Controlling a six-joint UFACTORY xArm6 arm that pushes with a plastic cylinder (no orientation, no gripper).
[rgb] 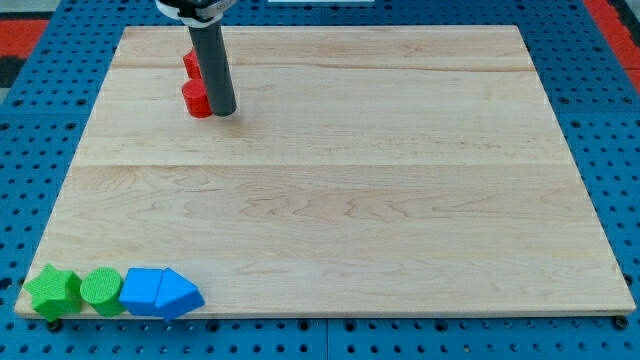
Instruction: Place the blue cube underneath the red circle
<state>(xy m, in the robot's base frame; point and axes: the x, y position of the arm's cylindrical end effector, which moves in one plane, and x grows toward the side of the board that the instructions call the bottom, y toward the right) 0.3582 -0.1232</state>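
Note:
The blue cube [143, 291] sits at the board's bottom left, touching a blue wedge-shaped block [179, 294] on its right. The red circle [197, 98] lies near the view's top left, partly hidden behind my rod. A second red block [190, 64] sits just above it, also partly hidden. My tip [222, 110] rests on the board right against the red circle's right side, far from the blue cube.
A green star block [52, 291] and a green round block [101, 290] stand in a row left of the blue cube along the wooden board's bottom edge [330, 318]. Blue pegboard surrounds the board.

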